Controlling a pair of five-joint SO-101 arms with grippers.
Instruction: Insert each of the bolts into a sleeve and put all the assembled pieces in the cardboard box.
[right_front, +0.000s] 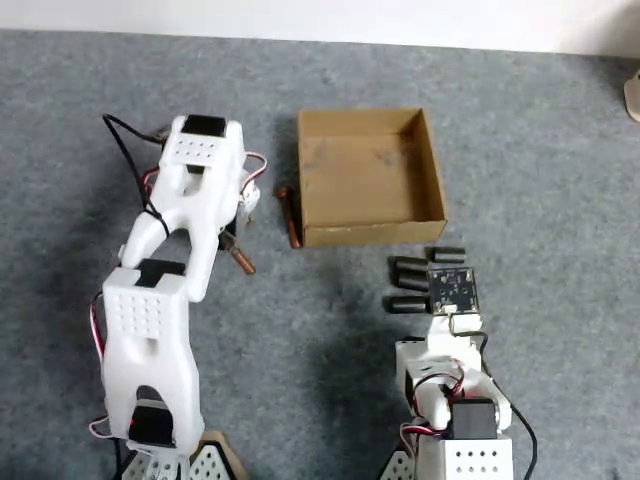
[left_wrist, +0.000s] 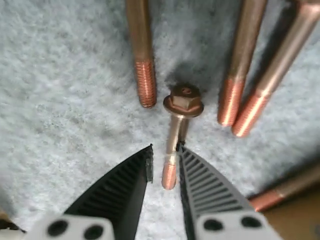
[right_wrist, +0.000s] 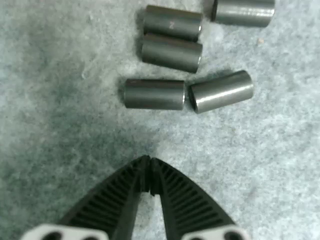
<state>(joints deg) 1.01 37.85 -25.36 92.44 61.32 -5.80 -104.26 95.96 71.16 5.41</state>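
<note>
1. On your left, the left pincer (left_wrist: 164, 148) hangs low over the grey surface (right_front: 330, 340), to the left of the cardboard box.
2. Its fingers (left_wrist: 131, 185) are a little apart and straddle the threaded end of one copper-coloured bolt (left_wrist: 176, 140). One finger touches the shank, and a narrow gap shows between the shank and the other finger, so the bolt is not clamped.
3. That bolt has a hexagonal flanged head, which points away from the pincer.
4. Four more bolts (left_wrist: 141, 55) lie on the surface around it, apart from it. Three lie roughly side by side beyond its head, with their threaded ends towards the pincer. The fourth lies off to one side.
5. In the high view, one of these bolts (right_front: 291, 215) rests just beside the box's left wall.
6. The cardboard box (right_front: 372, 235) sits at the middle of the far half of the surface, open at the top, and nothing shows inside it.
7. Five dark metal sleeves (right_wrist: 154, 94) lie on their sides just near of the box's near right corner. Two pairs are touching, and one sleeve lies a little apart.
8. On your right, the right pincer (right_wrist: 150, 165) hangs just beside the sleeves. Its fingers are pressed together with nothing between them.
</note>
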